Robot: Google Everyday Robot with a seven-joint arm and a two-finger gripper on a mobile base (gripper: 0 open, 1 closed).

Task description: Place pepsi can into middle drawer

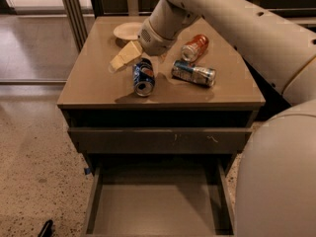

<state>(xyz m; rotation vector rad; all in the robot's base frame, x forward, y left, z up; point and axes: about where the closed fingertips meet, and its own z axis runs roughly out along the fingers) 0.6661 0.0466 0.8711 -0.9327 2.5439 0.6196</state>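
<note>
The pepsi can (143, 76), dark blue with a red-and-white logo, lies on its side on the cabinet top (89, 83), its silver end toward the front edge. My gripper (124, 57), cream-coloured, hangs just above the top, to the left of and behind the can, apart from it and holding nothing. The middle drawer (153, 209) is pulled out below, wide and grey-taupe, with a bare flat floor.
An orange-red can (194, 47) and a silver-and-light-blue can (193, 73) lie to the right of the pepsi can. A white bowl (127, 31) stands at the back. The scratched drawer front (158, 140) is closed above the open drawer. My own body (281, 181) fills the lower right.
</note>
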